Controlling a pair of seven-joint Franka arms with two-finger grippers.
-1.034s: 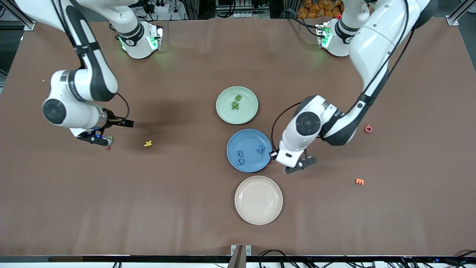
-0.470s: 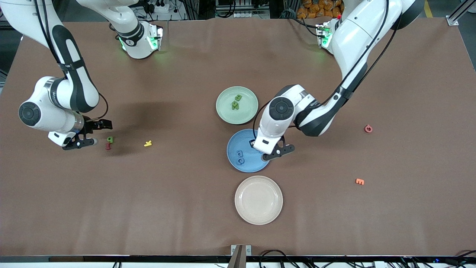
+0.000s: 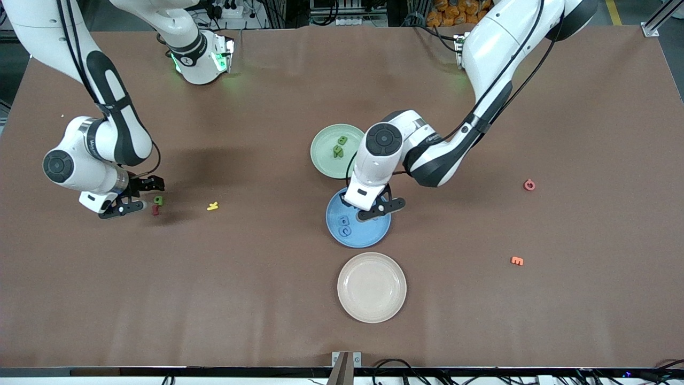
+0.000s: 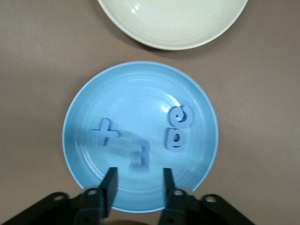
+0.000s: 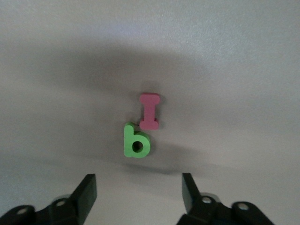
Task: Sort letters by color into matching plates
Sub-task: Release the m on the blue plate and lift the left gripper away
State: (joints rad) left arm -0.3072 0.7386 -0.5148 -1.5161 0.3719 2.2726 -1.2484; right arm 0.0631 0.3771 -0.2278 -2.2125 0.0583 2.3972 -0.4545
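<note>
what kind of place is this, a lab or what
Probably a robotics lab: two white arms are bolted along a brown-covered table, cables and power strips run at its edges, and foam letters and plates, like the blue plate, are set out for sorting.

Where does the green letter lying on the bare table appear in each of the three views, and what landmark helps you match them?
Front view: green letter by the right tool, toward the right arm's end of the table.
Left wrist view: not in it.
Right wrist view: green letter mid-picture, in front of the open tool.
Shared landmark: the red letter touching it.
</note>
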